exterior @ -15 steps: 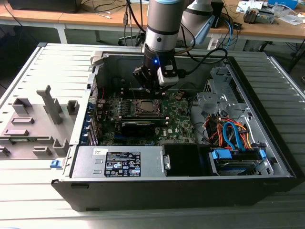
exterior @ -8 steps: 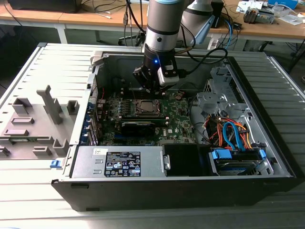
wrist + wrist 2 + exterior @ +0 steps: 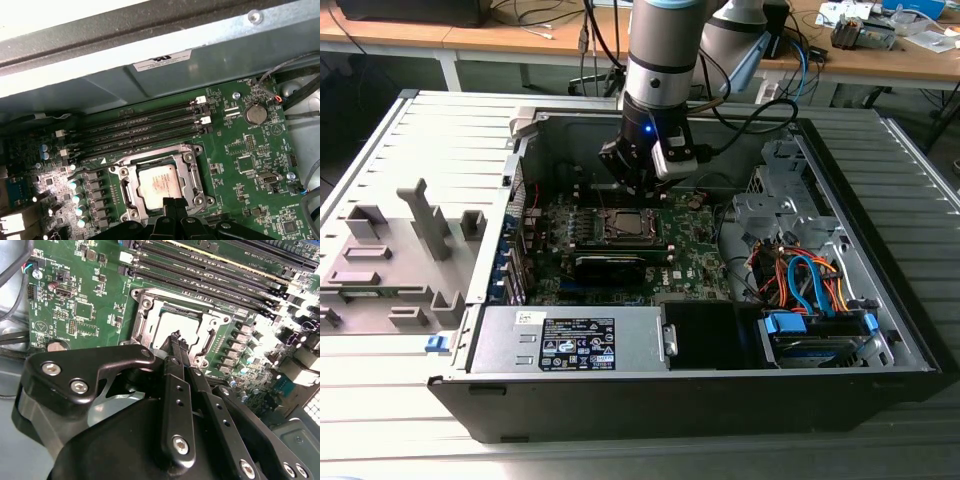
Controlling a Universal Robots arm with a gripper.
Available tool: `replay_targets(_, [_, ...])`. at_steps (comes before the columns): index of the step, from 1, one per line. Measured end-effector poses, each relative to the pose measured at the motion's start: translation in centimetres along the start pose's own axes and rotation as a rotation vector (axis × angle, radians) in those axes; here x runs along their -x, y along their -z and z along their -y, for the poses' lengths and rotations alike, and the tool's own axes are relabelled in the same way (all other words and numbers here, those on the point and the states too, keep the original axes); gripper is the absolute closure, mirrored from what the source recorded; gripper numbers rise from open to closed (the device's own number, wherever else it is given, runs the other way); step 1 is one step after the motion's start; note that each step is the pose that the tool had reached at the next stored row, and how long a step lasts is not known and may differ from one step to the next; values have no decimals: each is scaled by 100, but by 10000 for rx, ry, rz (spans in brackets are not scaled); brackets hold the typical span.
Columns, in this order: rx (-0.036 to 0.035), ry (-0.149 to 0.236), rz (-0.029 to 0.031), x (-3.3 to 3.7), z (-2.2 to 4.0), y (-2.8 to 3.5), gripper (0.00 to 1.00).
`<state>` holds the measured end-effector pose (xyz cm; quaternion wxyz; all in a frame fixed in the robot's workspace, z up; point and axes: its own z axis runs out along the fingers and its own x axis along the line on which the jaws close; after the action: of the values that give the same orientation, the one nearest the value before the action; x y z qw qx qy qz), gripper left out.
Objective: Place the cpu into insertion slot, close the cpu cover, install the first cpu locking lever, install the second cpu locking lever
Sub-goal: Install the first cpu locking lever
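The cpu point(image 3: 157, 182) already lies flat in the slot point(image 3: 114, 171), silvery top up. The cover point(image 3: 189, 172) looks folded down around it, its window framing the chip. That leaves the levers as the likely step in hand.

The hand point(image 3: 170, 201) is closed, fingers pressed together with nothing between them. In both wrist views its tips sit at the edge of the slot, at the side away from the memory slots point(image 3: 140, 125). In the exterior view it hangs inside the open case point(image 3: 720, 395), straight above the board point(image 3: 695, 250).

A dark lever point(image 3: 208, 340) runs along one side of the cover. I cannot tell whether it is hooked, nor whether the tips touch it or the cover.

Doing this well is mostly about where the tips bear:
- Keep the closed tips on the lever rod itself, not on the chip's top or the cover's thin frame.
- Push down first, then sideways under the catch. A straight push alone would probably let the rod spring back.
- Keep the fingers shut so that they act as one stiff poker. A gap could let the rod slip between them.
- Move slowly near the capacitors point(image 3: 75, 185) and the memory slots, which crowd the slot closely.
- Watch that the cover stays flat, since a lifted corner would suggest the chip is sitting crooked.
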<state>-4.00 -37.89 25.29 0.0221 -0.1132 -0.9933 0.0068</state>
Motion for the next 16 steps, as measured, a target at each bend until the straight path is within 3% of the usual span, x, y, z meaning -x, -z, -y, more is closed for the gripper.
replay_targets(16, [-16, 375, 7, 0, 0, -1, 89])
